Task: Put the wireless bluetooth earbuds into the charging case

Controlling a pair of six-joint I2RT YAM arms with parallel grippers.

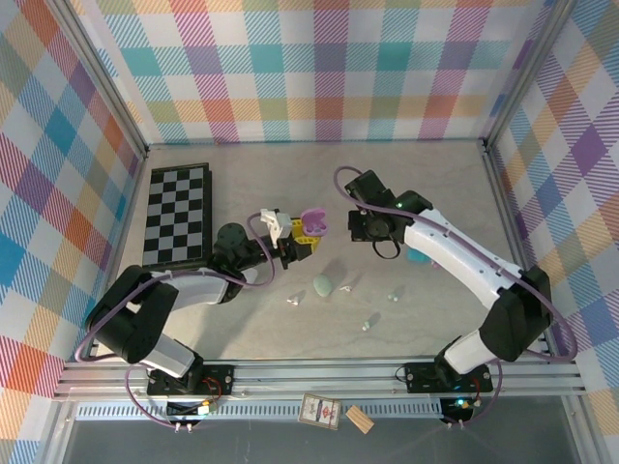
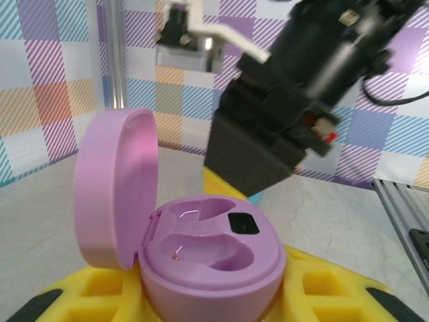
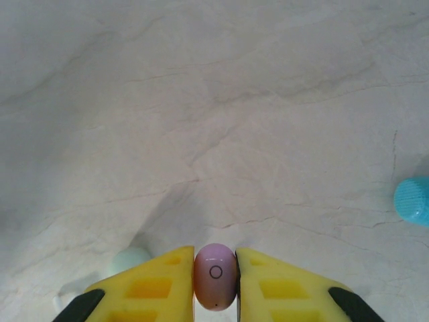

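My left gripper [image 2: 214, 298] is shut on the lilac charging case [image 2: 214, 258], its yellow fingers [image 2: 322, 288] on both sides of the base. The lid [image 2: 110, 188] stands open at the back and both sockets are empty. From above, the case [image 1: 314, 222] is held over the middle of the table. My right gripper [image 3: 215, 256] is shut on a small pinkish-lilac earbud [image 3: 215, 276], well above the table. Its black wrist [image 2: 268, 127] hangs just right of the case. Several tiny pale earbuds [image 1: 295, 298] [image 1: 396, 293] [image 1: 368, 324] lie on the table.
A pale mint case [image 1: 322, 284] lies near the loose earbuds. A teal object [image 1: 418, 256] lies under my right arm, its end [image 3: 412, 200] at the right edge of the right wrist view. A checkerboard [image 1: 179, 215] lies at the left.
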